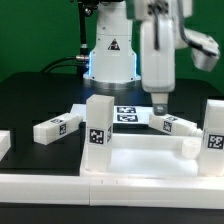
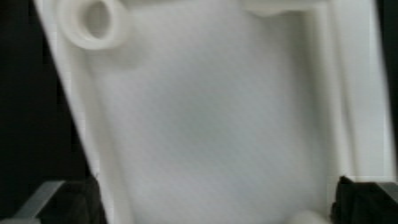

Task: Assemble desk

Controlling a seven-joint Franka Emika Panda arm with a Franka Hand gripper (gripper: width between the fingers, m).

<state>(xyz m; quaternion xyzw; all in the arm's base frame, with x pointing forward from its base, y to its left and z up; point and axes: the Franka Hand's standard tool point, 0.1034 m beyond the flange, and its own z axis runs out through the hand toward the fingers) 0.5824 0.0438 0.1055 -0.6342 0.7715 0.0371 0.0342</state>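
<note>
The gripper [image 1: 158, 108] hangs wide open and empty well above the inside of the white desk panel [image 1: 145, 143], which lies flat below it, long side running from the exterior view's left to the exterior view's right.

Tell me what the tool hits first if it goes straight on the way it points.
Most likely the white desk panel: in the wrist view it fills the space ahead of the open tool. The gap to it is hard to judge.
</note>
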